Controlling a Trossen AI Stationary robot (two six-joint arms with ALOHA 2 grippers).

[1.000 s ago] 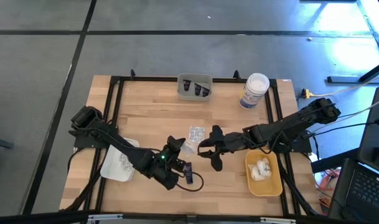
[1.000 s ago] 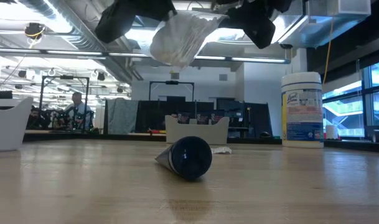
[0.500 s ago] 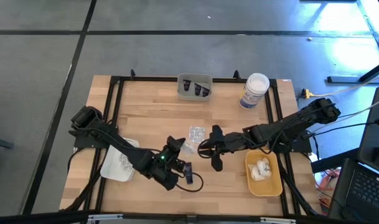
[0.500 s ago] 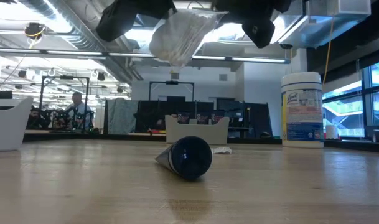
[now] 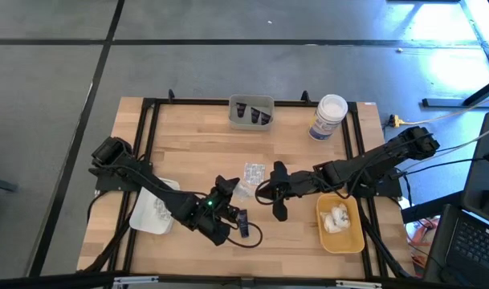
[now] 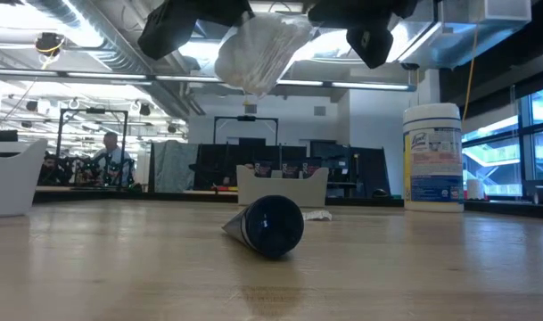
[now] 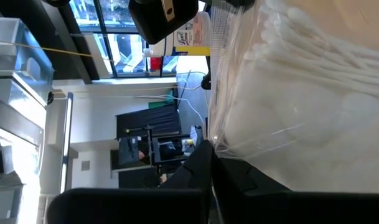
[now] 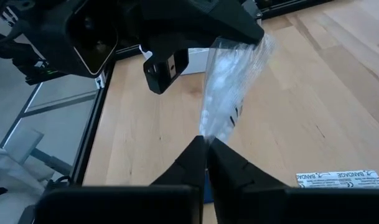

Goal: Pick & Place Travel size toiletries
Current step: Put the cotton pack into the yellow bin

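Fingers of your right gripper (image 8: pixel 206 144) were pinched shut on the lower edge of a clear bag of cotton swabs (image 8: pixel 229 87); your left gripper (image 7: pixel 211 152) was clamped shut on the bag's opposite edge, so both held it in the air above mid-table. In the high view the bag (image 5: pixel 242 190) hung between the two grippers, at about 6 o'clock from a silvery blister packet (image 5: pixel 254 172) lying on the wood. A dark cone (image 6: pixel 267 226) lay on its side beneath the bag, well clear of it. You had open wood around the centre. A white tray (image 5: pixel 154 210) sat at 9 o'clock, a yellow tray (image 5: pixel 340 222) holding white bundles at 4 o'clock, a grey tray (image 5: pixel 251 112) at 12 o'clock near the far edge, and a white jar (image 6: pixel 432 157) with a blue label at 1 o'clock. A strip label (image 8: pixel 341 179) on the wood read "BANDAGE".
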